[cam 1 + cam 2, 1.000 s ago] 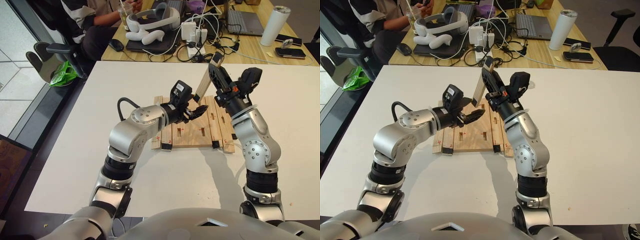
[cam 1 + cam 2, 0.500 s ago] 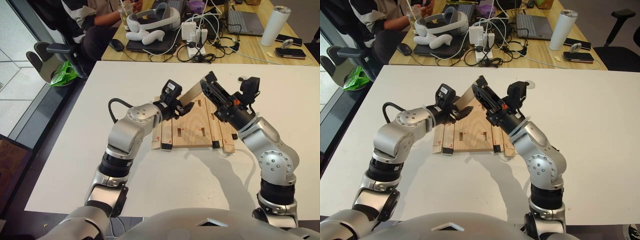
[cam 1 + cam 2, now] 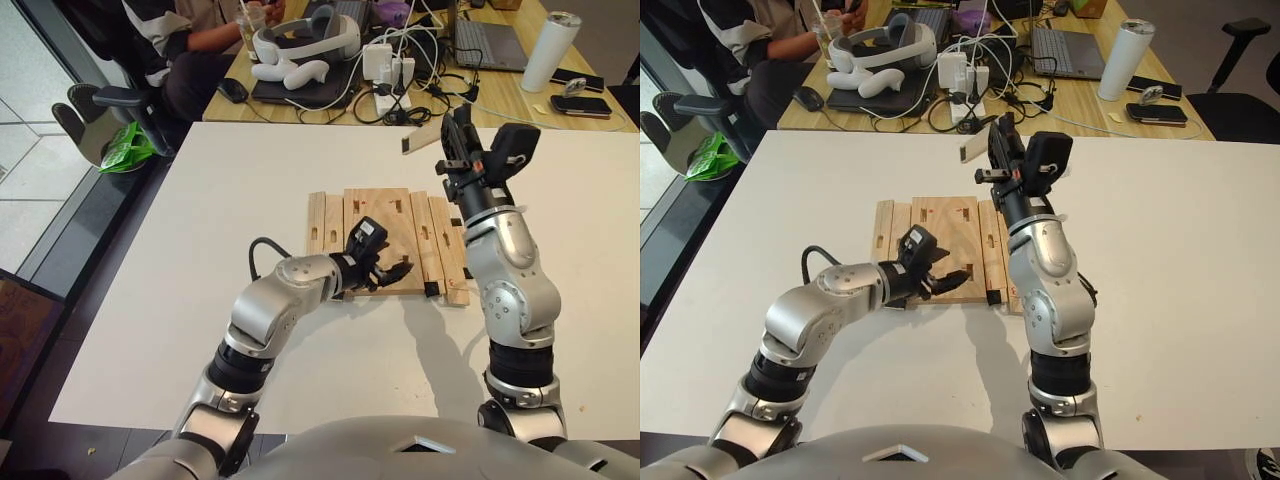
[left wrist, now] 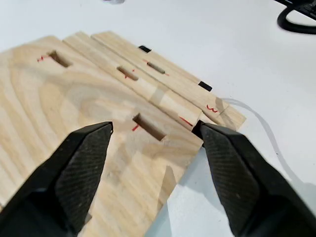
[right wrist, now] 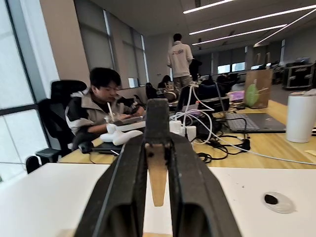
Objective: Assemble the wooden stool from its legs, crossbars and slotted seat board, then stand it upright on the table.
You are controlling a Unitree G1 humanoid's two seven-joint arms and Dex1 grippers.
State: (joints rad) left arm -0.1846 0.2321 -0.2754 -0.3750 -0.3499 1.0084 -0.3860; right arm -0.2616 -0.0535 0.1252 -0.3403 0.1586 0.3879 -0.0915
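Note:
The slotted seat board lies flat on the white table. Wooden slats lie against its left side and its right side. My left gripper hovers open just above the board's near edge. In the left wrist view its fingers straddle a corner slot without touching wood. My right gripper is raised above the table's far side. It is shut on a short wooden piece, which hangs down from the fingertips. The right wrist view shows this piece hanging between the fingers.
Beyond the table's far edge stands a wooden desk with a headset, tangled cables and chargers, a laptop, a phone and a white tumbler. A small round mark lies on the table near the right gripper.
My right arm swung the wooden piece toward the left gripper, then moved it back to the far side. The left gripper moved from the board's far left to its near edge.

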